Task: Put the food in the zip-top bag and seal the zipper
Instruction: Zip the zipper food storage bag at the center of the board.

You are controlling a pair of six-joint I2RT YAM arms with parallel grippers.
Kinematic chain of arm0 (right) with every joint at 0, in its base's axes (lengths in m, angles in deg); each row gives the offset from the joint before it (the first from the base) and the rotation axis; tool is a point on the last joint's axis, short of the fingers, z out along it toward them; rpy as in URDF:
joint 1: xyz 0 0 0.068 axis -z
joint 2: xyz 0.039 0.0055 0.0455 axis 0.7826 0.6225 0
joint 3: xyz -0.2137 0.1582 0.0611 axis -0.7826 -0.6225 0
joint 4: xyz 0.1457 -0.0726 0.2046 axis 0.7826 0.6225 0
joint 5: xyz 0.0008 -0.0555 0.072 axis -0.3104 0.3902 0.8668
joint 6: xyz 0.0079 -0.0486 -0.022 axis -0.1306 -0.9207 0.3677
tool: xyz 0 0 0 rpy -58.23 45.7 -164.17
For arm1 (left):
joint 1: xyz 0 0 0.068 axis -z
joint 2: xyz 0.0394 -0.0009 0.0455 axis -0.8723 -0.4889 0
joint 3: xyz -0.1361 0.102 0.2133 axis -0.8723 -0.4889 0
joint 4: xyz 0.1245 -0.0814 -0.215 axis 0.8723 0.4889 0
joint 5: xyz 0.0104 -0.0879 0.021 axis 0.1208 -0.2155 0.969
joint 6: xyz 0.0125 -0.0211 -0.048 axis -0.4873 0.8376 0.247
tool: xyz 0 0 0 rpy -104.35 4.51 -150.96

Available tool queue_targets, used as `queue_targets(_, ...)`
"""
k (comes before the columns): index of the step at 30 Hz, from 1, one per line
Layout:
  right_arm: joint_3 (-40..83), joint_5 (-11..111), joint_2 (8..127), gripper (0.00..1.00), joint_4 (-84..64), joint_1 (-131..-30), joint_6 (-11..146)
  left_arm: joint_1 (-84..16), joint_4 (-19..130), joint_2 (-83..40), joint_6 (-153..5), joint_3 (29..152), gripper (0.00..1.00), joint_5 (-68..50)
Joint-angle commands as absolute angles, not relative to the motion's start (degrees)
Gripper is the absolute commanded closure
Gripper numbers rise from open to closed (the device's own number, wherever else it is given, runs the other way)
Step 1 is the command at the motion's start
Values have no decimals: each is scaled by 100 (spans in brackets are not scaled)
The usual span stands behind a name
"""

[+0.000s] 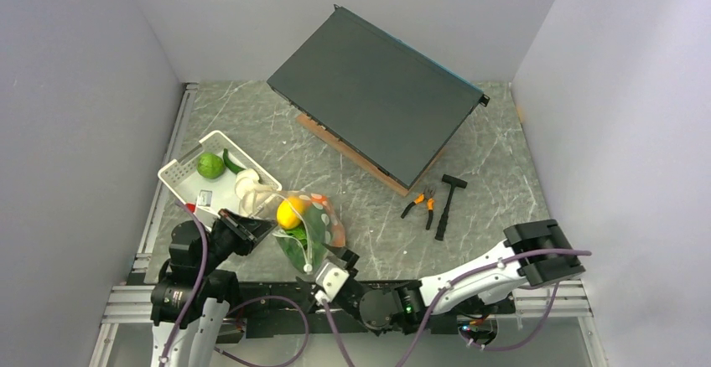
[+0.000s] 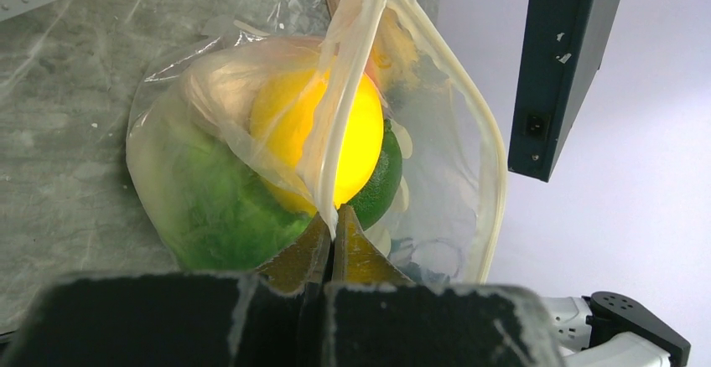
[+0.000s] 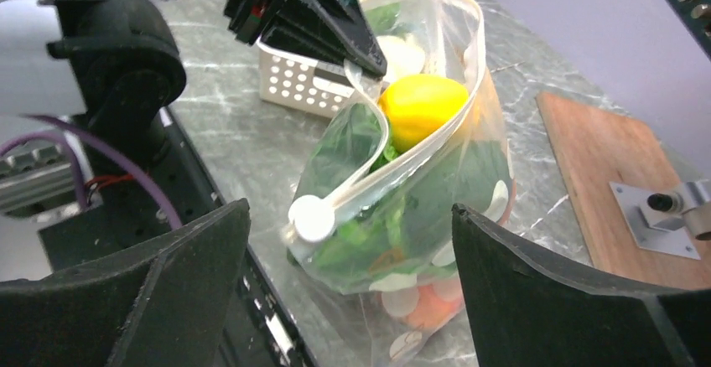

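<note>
1. Chiefly, the hold is thin: the left gripper is pinched tight on one lip of the zipper only. If that strip slides out, the mouth would likely sag and the lemon, sitting high at the opening, could roll onto the table.
2. The right gripper is spread wide and holds nothing, with the slider end of the bag between its fingers. Closing on loose film instead of the slider would probably just crumple the bag.
3. The lemon bulges between the lips, so the zipper may jam against it.
4. Sealing now would leave food out.
5. The zip-top bag lies open-mouthed just beside the basket, between the two grippers. It holds the lemon, lettuce and an orange piece low down.
6. The basket holds a round green fruit, a cucumber and mushrooms.
</note>
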State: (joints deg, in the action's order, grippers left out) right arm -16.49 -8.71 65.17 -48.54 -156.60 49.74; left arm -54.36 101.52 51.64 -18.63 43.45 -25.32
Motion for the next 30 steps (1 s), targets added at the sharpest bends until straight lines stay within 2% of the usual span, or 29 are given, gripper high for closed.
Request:
queue_targets(1,-1277,-1543,6913,18,-6268,-15671,4175,-5423,10178,5041,-1852,4704,100,-2429)
queue_targets(2,-1271,-1518,6961,36,-6343,-15644,4101,-5423,10227,5031,-1867,4734,100,-2401)
queue_targets(3,-1263,-1483,6997,47,-6378,-15605,4097,-5423,10263,5029,-1871,4766,100,-2376)
queue_targets(6,-1191,-1359,7043,62,-6048,-15412,4404,-5423,10330,5057,-1846,4810,100,-2351)
queue_targets(10,-1321,-1303,6873,100,-6066,-15321,4410,-5423,10488,5123,-1840,4891,100,-2288)
queue_targets(14,-1524,-739,6456,100,-5711,-15138,4591,-5423,10859,5210,-1995,5089,100,-2053)
queue_targets(15,-1554,-487,6319,100,-5470,-15043,4705,-5423,10920,5229,-2107,5152,94,-2013)
queue_targets(16,-1571,-152,6188,100,-5193,-14934,4831,-5423,10970,5240,-2247,5225,85,-1997)
queue_targets(19,-1604,870,5851,100,-4458,-14438,5246,-5423,11054,5207,-2868,5555,45,-2021)
queue_targets(21,-1670,1397,5618,100,-4162,-14184,5396,-5423,11033,5051,-3465,5822,30,-2307)
queue_targets(25,-1692,2193,5205,100,-3579,-13778,5564,-5423,11173,4346,-5017,6559,21,-2910)
queue_targets(30,-1704,3816,4937,100,-3278,-12981,6034,-5423,11270,3379,-6813,7719,21,-3425)
